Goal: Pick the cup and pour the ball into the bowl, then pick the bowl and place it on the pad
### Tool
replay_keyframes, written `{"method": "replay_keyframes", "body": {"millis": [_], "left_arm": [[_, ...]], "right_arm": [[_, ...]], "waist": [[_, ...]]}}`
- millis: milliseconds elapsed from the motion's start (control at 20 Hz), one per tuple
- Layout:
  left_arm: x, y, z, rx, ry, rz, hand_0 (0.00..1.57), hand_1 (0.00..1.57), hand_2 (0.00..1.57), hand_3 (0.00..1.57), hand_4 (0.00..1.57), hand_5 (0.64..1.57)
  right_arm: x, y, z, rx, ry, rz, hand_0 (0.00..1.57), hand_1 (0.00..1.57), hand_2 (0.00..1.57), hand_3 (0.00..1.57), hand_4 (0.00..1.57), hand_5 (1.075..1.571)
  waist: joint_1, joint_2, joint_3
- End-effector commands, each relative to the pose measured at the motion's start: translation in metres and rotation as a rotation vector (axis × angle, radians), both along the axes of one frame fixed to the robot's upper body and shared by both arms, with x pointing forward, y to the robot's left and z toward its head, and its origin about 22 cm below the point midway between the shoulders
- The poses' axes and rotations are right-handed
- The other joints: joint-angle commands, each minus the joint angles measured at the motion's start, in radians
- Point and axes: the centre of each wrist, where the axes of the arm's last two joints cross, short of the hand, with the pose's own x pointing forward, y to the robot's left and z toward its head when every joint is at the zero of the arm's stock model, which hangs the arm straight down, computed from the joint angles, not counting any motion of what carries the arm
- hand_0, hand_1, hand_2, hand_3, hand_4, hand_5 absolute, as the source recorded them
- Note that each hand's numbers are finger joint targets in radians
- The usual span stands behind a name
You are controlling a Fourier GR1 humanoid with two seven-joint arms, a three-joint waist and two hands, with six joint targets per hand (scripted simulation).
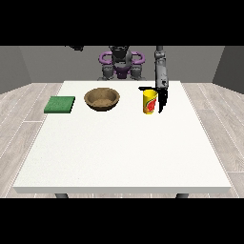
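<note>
Where pale wood-plank floor meets grey walls, stands a broad white worktop on dark legs, with the robot behind its far edge.

Near the far right of the worktop, one cup: upright, yellow, with a red mark on its side. Cannot see a ball inside it. To the cup's left and apart from it, one bowl: brown, round, shallow, open side up. Further left, near the worktop's left edge, one pad: green, flat, square.

At the view's right, one black hand on a grey arm, reaching down just beside the cup's right side, with a thin black part stretching over the cup's top. Cannot tell whether fingers are spread or pinching the cup. At the view's upper left, only a dark scrap of the other hand, fingers impossible to judge.
</note>
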Motion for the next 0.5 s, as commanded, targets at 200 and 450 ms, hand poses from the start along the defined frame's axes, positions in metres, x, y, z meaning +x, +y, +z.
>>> {"method": "replay_keyframes", "body": {"millis": [200,450], "left_arm": [[0.012,0.033,0.015,-0.046,-0.053,0.051,0.00,0.00,0.00,0.00,0.00,1.439],[-0.014,0.014,-0.023,0.285,-0.044,0.191,1.32,1.32,1.57,1.57,1.02,1.487]], "right_arm": [[-0.020,-0.029,0.026,-0.018,-0.098,0.014,0.00,0.00,0.00,0.00,0.00,1.566],[-0.017,-0.038,0.007,-0.014,-0.046,0.026,0.00,0.00,0.00,0.00,0.00,1.560]], "waist": [[-0.051,0.071,-0.0004],[-0.083,0.050,0.0012]]}}
